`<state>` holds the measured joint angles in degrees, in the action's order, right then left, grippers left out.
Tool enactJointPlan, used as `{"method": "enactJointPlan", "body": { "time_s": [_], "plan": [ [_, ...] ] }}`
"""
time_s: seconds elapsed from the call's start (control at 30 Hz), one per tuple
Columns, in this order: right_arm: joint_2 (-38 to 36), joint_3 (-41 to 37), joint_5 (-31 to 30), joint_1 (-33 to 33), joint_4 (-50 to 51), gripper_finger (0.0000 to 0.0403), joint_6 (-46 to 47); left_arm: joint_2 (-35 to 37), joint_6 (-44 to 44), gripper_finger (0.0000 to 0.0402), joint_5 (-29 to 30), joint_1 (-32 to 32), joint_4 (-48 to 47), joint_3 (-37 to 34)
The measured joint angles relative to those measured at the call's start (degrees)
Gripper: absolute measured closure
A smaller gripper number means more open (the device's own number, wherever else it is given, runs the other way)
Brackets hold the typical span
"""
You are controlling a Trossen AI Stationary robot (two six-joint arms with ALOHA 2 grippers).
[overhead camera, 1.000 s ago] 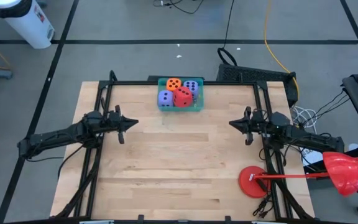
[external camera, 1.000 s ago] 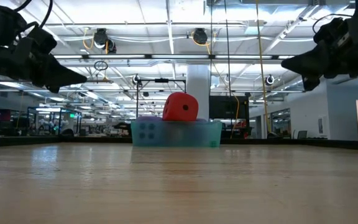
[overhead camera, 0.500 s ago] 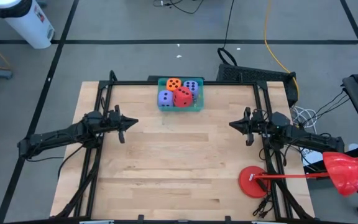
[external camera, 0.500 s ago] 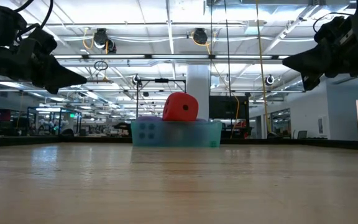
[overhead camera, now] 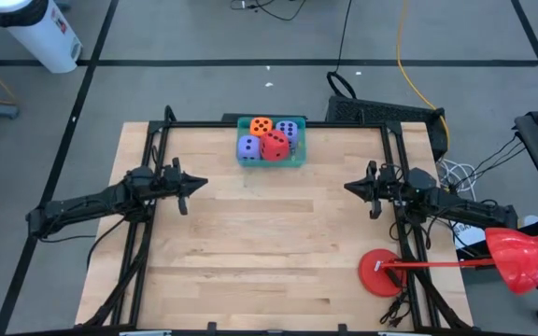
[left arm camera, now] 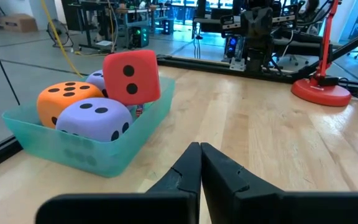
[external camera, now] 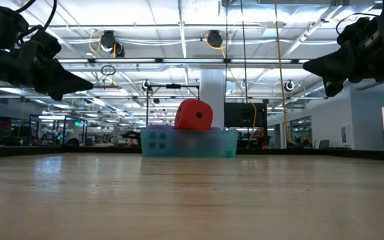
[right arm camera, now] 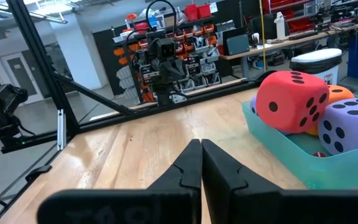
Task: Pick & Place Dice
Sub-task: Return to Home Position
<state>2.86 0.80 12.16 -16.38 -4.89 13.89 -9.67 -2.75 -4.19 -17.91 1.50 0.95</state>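
High view, unlike low: orange dice

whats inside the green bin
The green bin holds four dice: an orange die, a purple die, a second purple die, and a red die perched on top. They cover part of its floor.

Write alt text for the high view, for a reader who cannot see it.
A green bin at the middle of the wooden table's top edge holds an orange dice, a red dice, a left purple dice and a right purple dice. The left gripper and the right gripper, both shut and empty, point inward from the table's sides.
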Motion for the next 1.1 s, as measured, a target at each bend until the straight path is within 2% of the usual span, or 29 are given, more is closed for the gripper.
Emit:
{"method": "enactJointPlan", "body": {
  "time_s": [0.17,0.57,0.83,1.1],
  "plan": [
    [0.01,0.0,-0.03,0.0,-0.02,0.0403,0.0,0.0,0.01,0.0376,0.0,0.0,0.04,0.0],
    [0.01,0.0,-0.06,0.0,-0.04,0.0403,-0.02,0.0,-0.05,0.0398,0.02,0.0,0.04,0.0],
    [0.0,0.0,-0.06,0.0,-0.04,0.0403,-0.02,0.0,-0.1,0.0374,0.04,0.0,0.04,0.0],
    [0.0,0.0,-0.06,0.0,-0.04,0.0403,-0.01,0.0,-0.1,0.0371,0.04,0.01,0.04,0.0]
  ]
}}
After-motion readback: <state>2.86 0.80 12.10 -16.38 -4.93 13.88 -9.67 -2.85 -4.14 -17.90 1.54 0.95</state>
